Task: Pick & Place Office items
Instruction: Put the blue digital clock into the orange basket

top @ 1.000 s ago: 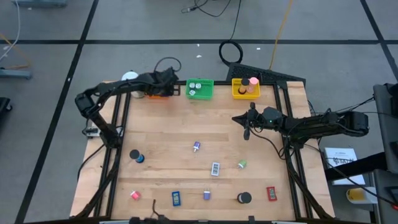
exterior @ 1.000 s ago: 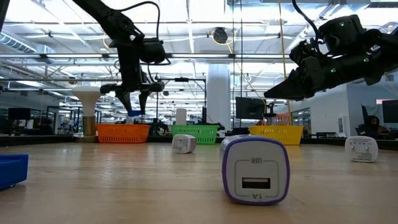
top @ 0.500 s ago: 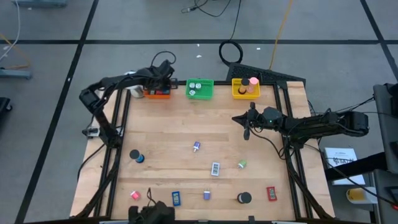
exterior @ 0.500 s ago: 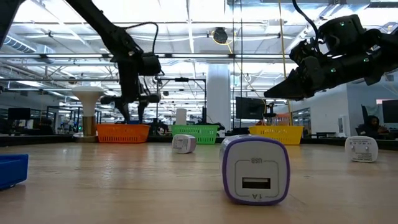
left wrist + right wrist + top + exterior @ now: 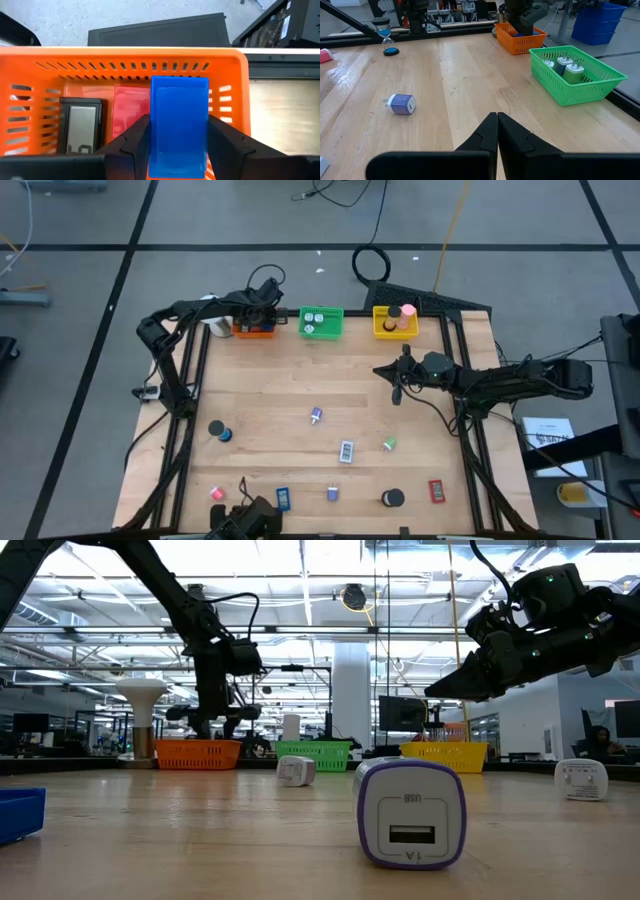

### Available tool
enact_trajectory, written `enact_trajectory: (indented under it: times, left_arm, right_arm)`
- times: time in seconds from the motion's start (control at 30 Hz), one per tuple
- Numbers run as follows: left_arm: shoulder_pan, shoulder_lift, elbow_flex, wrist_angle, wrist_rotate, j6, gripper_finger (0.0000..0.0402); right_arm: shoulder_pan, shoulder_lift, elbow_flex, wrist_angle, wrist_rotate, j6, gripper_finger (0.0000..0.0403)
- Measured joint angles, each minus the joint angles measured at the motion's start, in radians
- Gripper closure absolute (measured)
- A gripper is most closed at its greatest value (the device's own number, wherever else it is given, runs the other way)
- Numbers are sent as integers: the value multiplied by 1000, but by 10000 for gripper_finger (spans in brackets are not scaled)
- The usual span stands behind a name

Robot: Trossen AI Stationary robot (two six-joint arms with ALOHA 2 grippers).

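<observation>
Left hand [image 5: 178, 150] holds blue rectangle [image 5: 179, 130] over orange tray [image 5: 125, 57], inside its rim. Right hand [image 5: 497, 131], fingers pressed together, hovers above bare desk [image 5: 280, 380] near yellow tray [image 5: 395, 323].

"1A" printed below the USB port of the white, purple-edged cube charger [image 5: 411, 813], a small, faint mark above that port too blurred to read

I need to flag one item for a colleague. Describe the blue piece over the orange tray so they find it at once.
Look to the orange tray at the table's far left corner. The left gripper hangs over it, holding a flat blue rectangle. Unlike the red piece and grey-screened item lying inside, it is held.
</observation>
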Motion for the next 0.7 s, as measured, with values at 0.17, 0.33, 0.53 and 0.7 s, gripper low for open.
enact_trajectory:
  times: [0.17,0.33,0.53,0.7]
  left_arm:
    - [1,1,0,2,-1,10,248]
    - [-3,34,1,8,3,14,248]
    - [-3,47,1,45,3,18,238]
    - [-4,49,1,29,4,33,181]
  right_arm:
    - [0,0,0,0,0,0,403]
    - [0,0,0,0,0,0,403]
    - [0,0,0,-1,0,0,403]
    - [0,0,0,0,0,0,403]
